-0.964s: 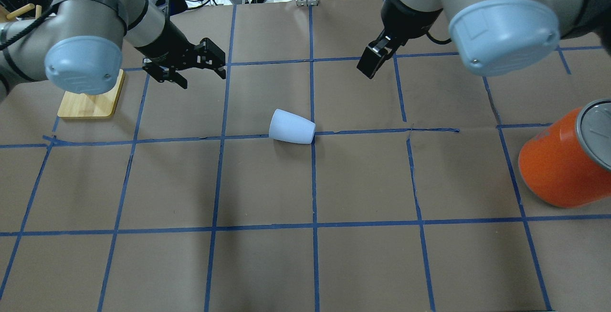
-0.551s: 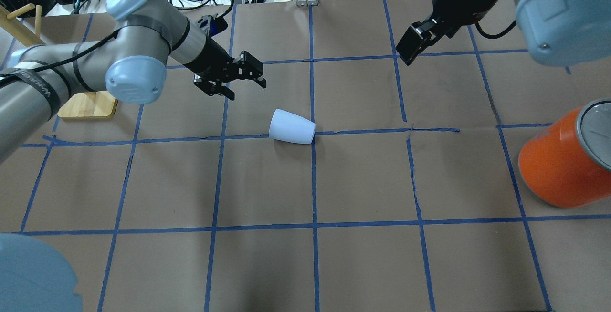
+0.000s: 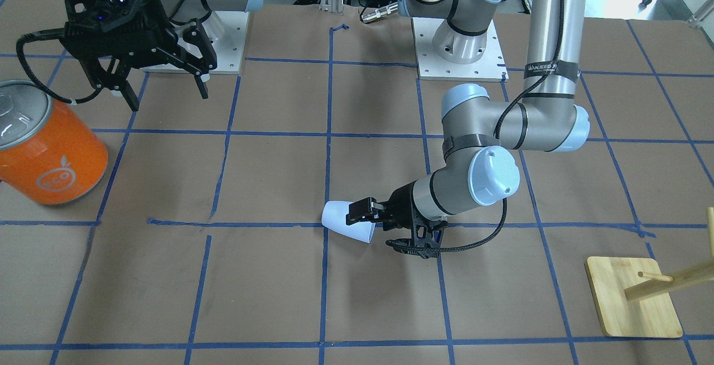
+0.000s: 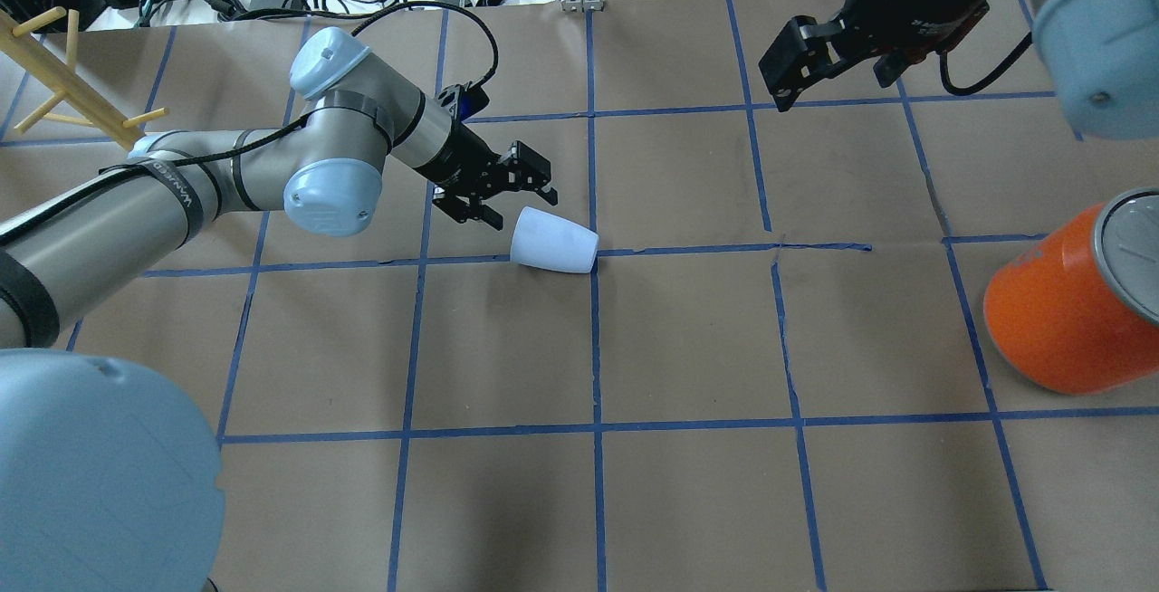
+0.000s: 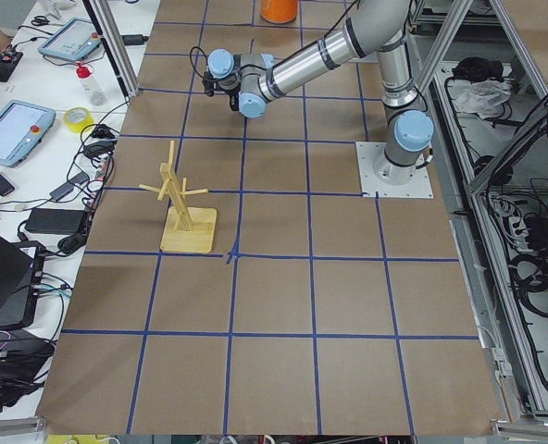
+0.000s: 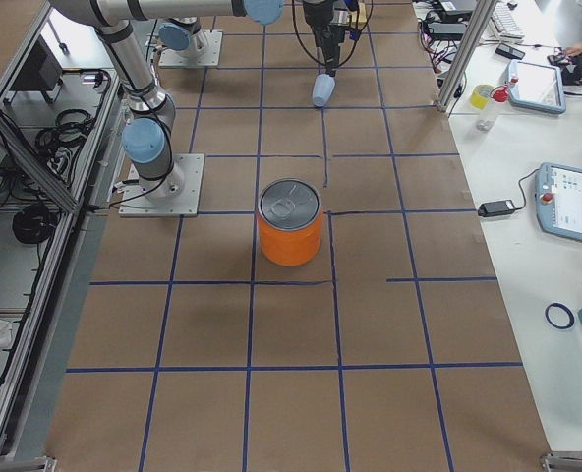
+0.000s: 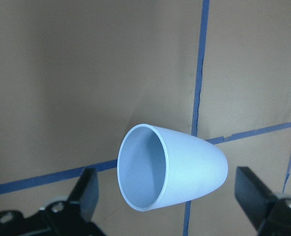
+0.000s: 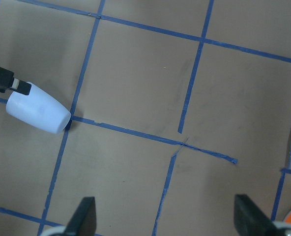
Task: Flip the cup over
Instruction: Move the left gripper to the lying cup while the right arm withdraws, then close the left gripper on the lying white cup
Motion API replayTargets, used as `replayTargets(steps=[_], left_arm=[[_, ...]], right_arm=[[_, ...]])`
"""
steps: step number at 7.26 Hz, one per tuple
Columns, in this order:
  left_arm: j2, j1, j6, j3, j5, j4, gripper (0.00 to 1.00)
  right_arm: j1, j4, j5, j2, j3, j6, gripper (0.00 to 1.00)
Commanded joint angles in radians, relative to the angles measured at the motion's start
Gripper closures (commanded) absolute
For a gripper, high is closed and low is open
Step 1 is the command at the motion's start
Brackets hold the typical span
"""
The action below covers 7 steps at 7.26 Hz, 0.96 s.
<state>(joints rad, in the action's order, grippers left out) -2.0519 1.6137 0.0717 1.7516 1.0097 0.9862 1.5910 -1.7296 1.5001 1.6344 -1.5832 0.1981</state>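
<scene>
The pale blue-white cup (image 4: 554, 248) lies on its side on the brown table, wide mouth toward my left arm. It also shows in the front view (image 3: 341, 219), the right wrist view (image 8: 37, 110) and the right side view (image 6: 322, 90). My left gripper (image 4: 521, 207) is open and low at the cup's mouth end. In the left wrist view its fingers (image 7: 86, 191) stand on both sides of the cup (image 7: 185, 172), apart from it. My right gripper (image 4: 828, 76) is open and empty, high over the table's far right part (image 3: 167, 94).
A large orange can (image 4: 1068, 311) with a silver top stands near the right edge (image 3: 47, 153). A wooden peg stand (image 4: 63, 67) on a bamboo base (image 3: 633, 298) stands at the far left. Cables and devices lie beyond the far edge.
My left gripper has moved right and down, from the far left square to the cup's mouth. My right gripper has drawn back to the far right. The cup has not moved.
</scene>
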Motion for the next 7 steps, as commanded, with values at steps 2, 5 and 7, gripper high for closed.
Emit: replayTargets(steps=[2,5,7], left_arm=[[-0.019,0.02,0.014,0.002,-0.002,0.002,0.13],[-0.031,0.034,0.028,0.002,-0.011,0.006,1.0],[-0.034,0.032,0.115,-0.013,0.001,-0.009,1.0]], right_arm=[[0.0,-0.025,-0.001,0.007,-0.027,-0.19,0.0],[0.001,-0.016,0.0,0.015,-0.04,-0.192,0.0],[0.001,-0.015,0.002,0.013,-0.041,-0.192,0.0]])
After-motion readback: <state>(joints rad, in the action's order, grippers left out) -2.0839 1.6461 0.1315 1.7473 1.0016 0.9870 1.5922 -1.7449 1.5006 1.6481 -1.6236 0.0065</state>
